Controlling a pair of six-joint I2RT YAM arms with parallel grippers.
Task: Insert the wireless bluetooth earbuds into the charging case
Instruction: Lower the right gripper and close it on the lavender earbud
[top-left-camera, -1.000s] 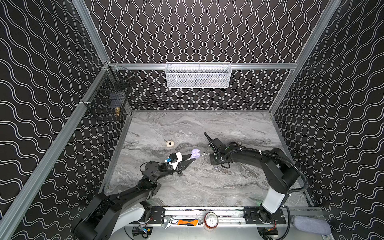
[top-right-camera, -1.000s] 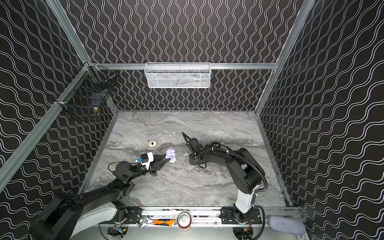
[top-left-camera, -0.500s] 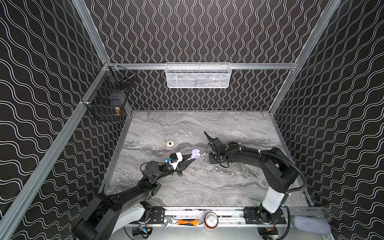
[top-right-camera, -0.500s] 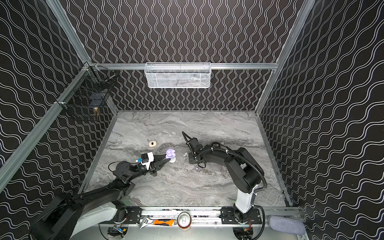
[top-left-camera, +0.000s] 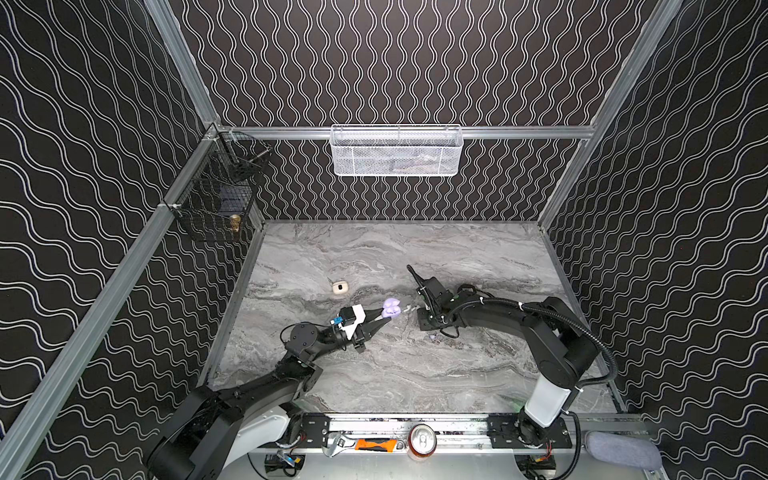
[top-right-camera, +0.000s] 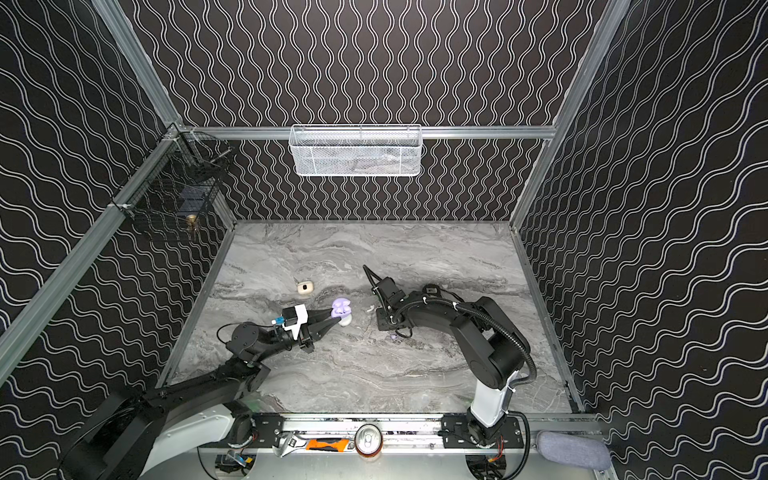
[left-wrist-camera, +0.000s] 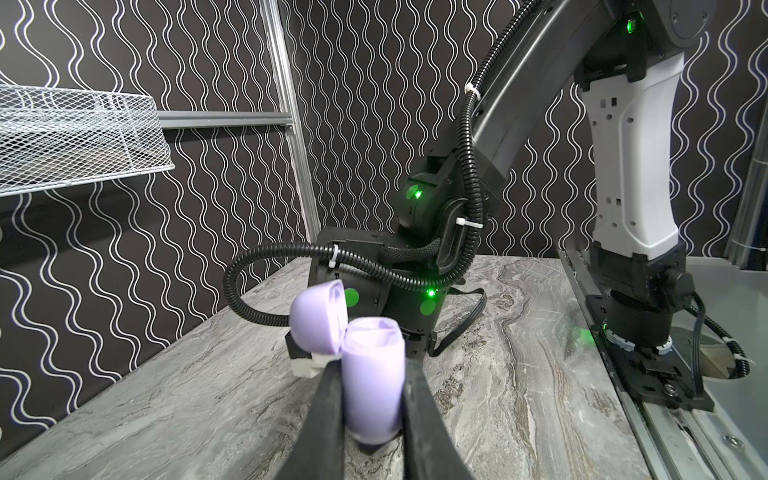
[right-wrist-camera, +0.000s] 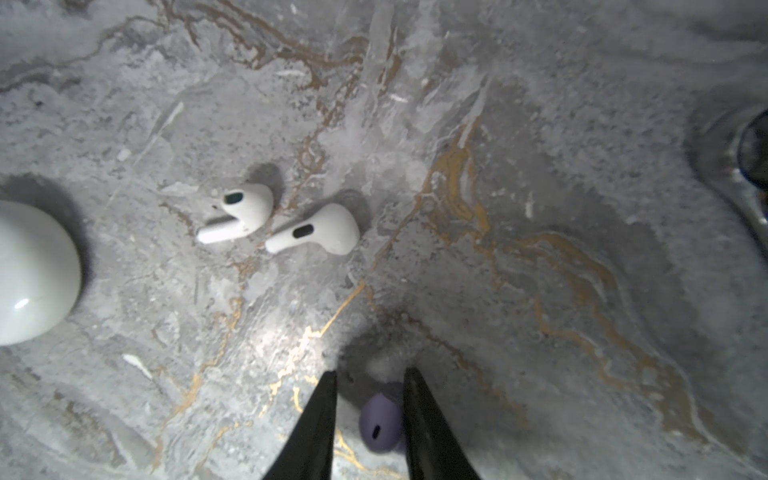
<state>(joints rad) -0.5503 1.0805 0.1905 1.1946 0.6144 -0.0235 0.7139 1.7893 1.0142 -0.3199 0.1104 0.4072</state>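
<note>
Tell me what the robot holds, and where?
The left end effector pinches the open lilac case by its lower body. The right end effector only straddles a lilac earbud.

Rear tabletop (top-left-camera: 395, 249) is open; white earbuds (right-wrist-camera: 241, 210), white case (right-wrist-camera: 33, 270) and left gripper (left-wrist-camera: 372, 365) holding lilac charging case (top-left-camera: 391, 308) block centre.

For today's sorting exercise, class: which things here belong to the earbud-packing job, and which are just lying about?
Job: lilac charging case, lilac earbud, two white earbuds, white case, cream case.
Lying about: wrench, drink can, white mesh basket, black wire basket.
</note>
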